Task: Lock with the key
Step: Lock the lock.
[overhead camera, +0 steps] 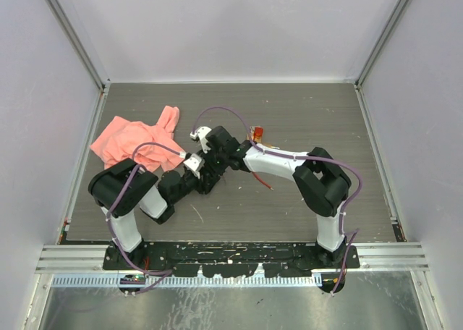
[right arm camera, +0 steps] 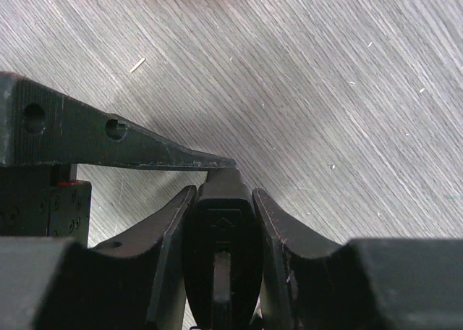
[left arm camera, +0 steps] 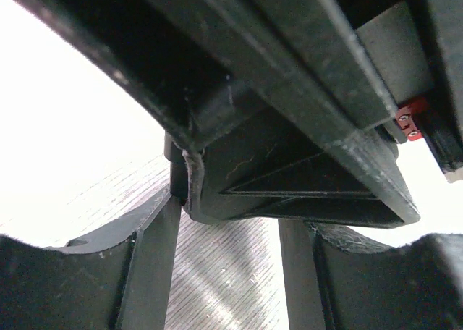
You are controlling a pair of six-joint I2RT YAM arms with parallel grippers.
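Both grippers are meeting over the table (overhead camera: 325, 113); we're pinching the black key (right arm camera: 217, 232) in the right gripper (right arm camera: 224, 195); left gripper (left arm camera: 228, 225): can't tell, open vs gripping; we aren't making out the lock, so inserting & turning are prob. remaining.

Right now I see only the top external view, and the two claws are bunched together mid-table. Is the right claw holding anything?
Observer: Yes. The right wrist view shows the right claw shut on a black piece with a diamond mark, probably the key's head.
Operator: Is the left claw touching it?
Observer: A tapered black finger, apparently the left claw's, lies across just above that piece; contact I cannot confirm.
Operator: Anything useful from the left wrist?
Observer: Its fingers stand apart with wood-grain table showing between them; black parts fill the rest.
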